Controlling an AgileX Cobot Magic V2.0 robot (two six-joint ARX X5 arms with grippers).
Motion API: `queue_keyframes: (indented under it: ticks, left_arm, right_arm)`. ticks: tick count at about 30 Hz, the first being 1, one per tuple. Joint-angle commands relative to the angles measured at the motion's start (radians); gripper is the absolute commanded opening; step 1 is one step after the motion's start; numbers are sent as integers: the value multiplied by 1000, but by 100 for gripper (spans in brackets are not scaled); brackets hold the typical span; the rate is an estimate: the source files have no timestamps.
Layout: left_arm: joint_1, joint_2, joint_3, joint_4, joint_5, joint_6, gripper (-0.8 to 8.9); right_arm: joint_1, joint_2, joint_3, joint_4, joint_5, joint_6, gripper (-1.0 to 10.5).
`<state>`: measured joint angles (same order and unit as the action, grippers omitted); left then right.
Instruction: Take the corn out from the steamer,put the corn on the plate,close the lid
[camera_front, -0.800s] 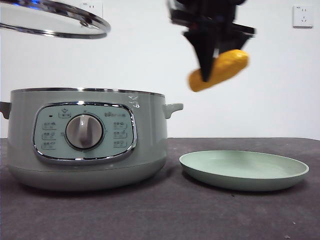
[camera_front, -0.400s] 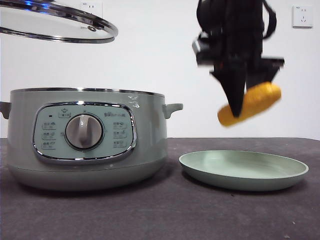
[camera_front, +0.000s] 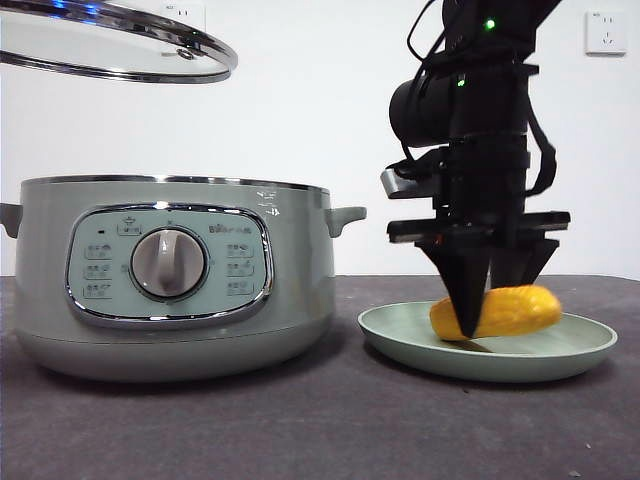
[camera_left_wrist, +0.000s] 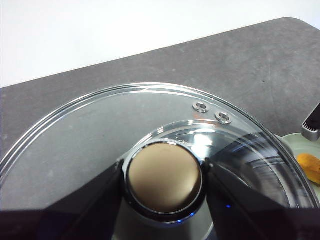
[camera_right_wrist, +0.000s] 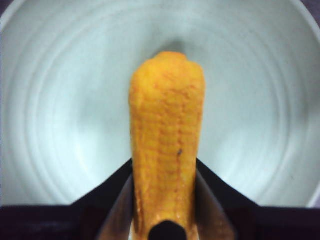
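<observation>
Pinching the corn (camera_front: 497, 311) low in the plate (camera_front: 545, 362), the right gripper (camera_front: 482, 322) should part its jaws gently, then rise straight up; left gripper (camera_left_wrist: 162, 177) clamps the lid (camera_front: 120, 45) above the steamer (camera_front: 170, 275).

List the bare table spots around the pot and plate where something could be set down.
Free: the dark table strip in front of the steamer and plate. Tight: the narrow gap between steamer and plate. Crowded: the plate, where the right gripper holds the corn. Above the steamer, the left gripper holds the lid.
</observation>
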<state>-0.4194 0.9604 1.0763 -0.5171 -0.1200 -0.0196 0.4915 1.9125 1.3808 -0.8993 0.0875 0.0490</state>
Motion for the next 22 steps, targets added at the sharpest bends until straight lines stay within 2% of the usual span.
queue_keyframes:
  ticks: [1,3,8,10,15,22]
  left_arm:
    - [0,-12,6,53,-3,-6,-9]
    - [0,-12,6,53,-3,-6,-9]
    - [0,-12,6,53,-3,-6,-9]
    - [0,-12,6,53,-3,-6,-9]
    - [0,-11,6,53,-3,-6,-9]
    - [0,6,6,58,11,-12,-9]
  right_arm:
    - [2,10,-61,63,-4,14,-15]
    - [2,10,-89,92,-5,14,20]
    - [3,10,-104,96,-4,33,256]
    - [2,7,-104,99,-3,34,293]
    - [2,-37,-103,98,-3,37,293]
    - [2,-230,-103,92,-5,37,291]
